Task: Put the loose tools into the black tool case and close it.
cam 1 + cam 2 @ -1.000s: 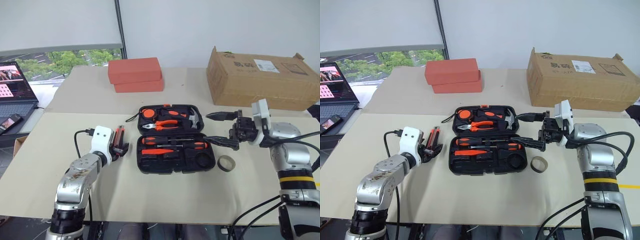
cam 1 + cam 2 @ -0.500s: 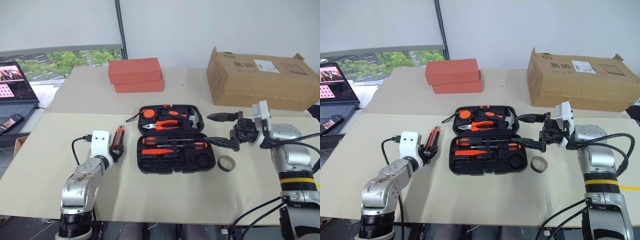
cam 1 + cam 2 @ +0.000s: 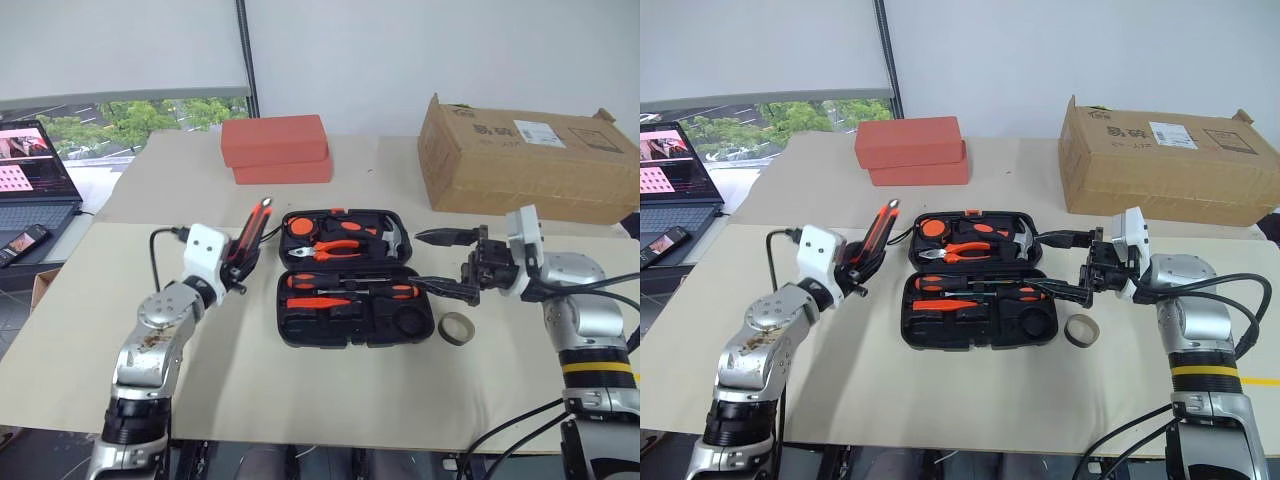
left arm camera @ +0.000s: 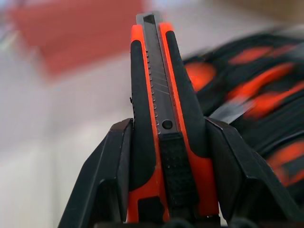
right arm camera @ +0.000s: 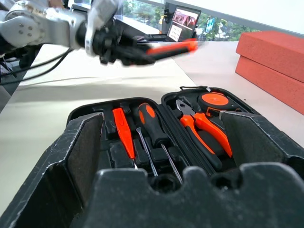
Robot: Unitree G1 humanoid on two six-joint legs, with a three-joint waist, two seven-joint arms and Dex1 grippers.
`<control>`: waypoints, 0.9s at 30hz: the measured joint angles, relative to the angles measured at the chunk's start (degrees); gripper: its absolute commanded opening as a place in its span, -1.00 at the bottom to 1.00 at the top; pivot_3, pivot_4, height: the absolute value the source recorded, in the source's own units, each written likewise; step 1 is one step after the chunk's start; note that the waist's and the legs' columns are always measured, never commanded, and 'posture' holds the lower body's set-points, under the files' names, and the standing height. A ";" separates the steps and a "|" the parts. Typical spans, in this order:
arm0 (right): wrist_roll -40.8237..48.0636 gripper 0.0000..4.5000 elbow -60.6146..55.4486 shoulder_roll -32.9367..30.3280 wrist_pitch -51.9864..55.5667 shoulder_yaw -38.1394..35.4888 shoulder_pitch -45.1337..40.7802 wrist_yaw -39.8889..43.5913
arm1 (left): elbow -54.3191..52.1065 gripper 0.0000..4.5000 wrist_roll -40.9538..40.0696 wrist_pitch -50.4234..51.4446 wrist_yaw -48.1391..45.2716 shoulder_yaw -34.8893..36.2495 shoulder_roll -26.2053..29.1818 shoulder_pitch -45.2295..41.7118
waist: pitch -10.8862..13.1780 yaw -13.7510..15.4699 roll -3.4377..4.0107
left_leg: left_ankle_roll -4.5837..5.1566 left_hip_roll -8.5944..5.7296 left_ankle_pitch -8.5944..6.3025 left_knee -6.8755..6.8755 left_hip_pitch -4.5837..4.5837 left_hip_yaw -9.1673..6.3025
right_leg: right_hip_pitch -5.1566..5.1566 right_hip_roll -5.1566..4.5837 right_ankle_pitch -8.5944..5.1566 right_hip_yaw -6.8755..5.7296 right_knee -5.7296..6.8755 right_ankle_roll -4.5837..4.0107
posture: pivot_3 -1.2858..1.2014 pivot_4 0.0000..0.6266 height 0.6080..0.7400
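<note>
My left gripper (image 3: 238, 266) is shut on the orange-and-black utility knife (image 3: 253, 230), held off the table just left of the black tool case (image 3: 300, 338), blade end tilted up. The left wrist view has the knife (image 4: 159, 109) clamped between both fingers (image 4: 111, 175). The case lies open, and its front half holds a slim orange screwdriver (image 5: 124, 135) and a black-and-orange screwdriver (image 5: 149, 126). The grey tape ring (image 3: 455, 327) lies on the table right of the case. My right gripper (image 3: 440, 262) stands open and empty, level, at the case's right edge above the ring.
Pliers (image 3: 335, 249) and a hammer (image 3: 392, 238) sit in the case's far half. Two stacked red-orange boxes (image 3: 275, 150) stand behind the case, a cardboard box (image 3: 525, 155) at the back right. A laptop (image 3: 35, 175) and a phone (image 3: 22, 240) lie off the table's left edge.
My left gripper closed on the utility knife, lifted it from the table and swung it up and toward the case. The right arm has kept still.
</note>
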 measured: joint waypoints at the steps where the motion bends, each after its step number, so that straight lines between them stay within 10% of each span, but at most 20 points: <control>1: 0.01 1.00 -0.33 -0.30 0.00 -0.45 0.41 -0.11 | 0.17 -0.20 -0.91 -1.30 -3.90 -1.87 1.27 -0.16 | 0.00 -0.01 0.00 | 0.00 0.00 0.00 0.00 -0.02 0.01 | -0.02 0.03 0.00 -0.03 -0.01 0.00 | 0.03 -0.52 0.57; 8: 0.50 1.00 -3.23 -2.97 0.12 -3.24 4.82 -0.89 | 3.77 -0.20 0.84 -10.33 -25.31 -14.43 9.42 -3.90 | 0.00 -0.11 0.00 | 0.00 0.01 0.00 0.00 0.02 0.02 | -0.02 0.32 -0.01 -0.02 0.01 0.02 | 0.03 -0.52 0.57; 27: 2.67 1.00 -8.40 -7.43 -1.12 -7.51 16.93 4.73 | 11.68 -0.20 7.52 -12.30 -35.63 -23.51 9.75 -13.44 | 0.01 -0.04 -0.01 | 0.36 0.05 -0.20 0.03 0.01 -0.03 | -0.04 0.56 -0.05 0.21 0.00 0.07 | 0.03 -0.52 0.57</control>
